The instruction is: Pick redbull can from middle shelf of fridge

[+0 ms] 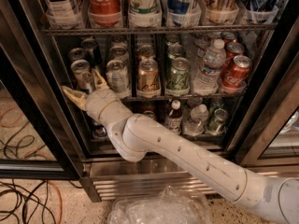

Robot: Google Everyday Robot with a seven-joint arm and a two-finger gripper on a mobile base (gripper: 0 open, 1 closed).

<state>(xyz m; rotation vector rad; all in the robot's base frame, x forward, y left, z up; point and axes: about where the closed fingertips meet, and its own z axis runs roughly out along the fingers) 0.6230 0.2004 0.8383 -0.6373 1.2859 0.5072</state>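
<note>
The redbull can is slim and silver with a pull-tab top. It stands at the left front of the middle shelf of the fridge. My gripper is open at the can's lower part. One tan finger is to the can's left and in front of it, the other to its right. I cannot tell whether they touch the can. More slim cans stand behind it.
A silver-white can, a gold can, a green can, a water bottle and red cola cans share the shelf. Large cans fill the rack above. Small bottles stand below. Cables lie on the floor at left. A plastic bag lies in front.
</note>
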